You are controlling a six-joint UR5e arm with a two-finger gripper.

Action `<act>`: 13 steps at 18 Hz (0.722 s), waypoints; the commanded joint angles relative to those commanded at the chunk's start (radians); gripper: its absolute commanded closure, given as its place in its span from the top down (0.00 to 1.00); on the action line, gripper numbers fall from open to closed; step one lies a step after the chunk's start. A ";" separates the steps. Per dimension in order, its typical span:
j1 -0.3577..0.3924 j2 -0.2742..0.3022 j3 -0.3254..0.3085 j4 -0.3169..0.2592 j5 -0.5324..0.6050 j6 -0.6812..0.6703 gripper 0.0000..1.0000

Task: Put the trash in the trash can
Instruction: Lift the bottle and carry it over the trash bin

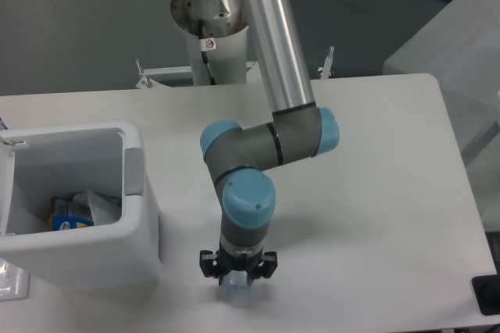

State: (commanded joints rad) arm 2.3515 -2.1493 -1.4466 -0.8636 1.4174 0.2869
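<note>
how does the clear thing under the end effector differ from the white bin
The small clear plastic object lies low on the table under the end effector; the boxy white plastic bin stands apart at the left. The object is see-through and mostly hidden; the bin is opaque, far larger, open-topped, and holds scraps. Both rest on the white table.

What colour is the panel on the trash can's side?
Grey panel, on the white trash can; the fixed camera.

White trash can point(137, 216) at table's left, wrapper point(98, 208) inside, clear bottle point(234, 286) under claw point(237, 277)
</note>
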 joint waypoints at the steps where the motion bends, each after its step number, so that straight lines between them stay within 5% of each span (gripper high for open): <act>1: 0.008 0.020 0.006 0.002 -0.002 -0.009 0.60; 7: 0.063 0.133 0.090 0.021 -0.055 -0.116 0.60; 13: 0.069 0.189 0.160 0.127 -0.133 -0.222 0.60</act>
State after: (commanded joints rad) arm 2.4207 -1.9605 -1.2870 -0.7365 1.2840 0.0644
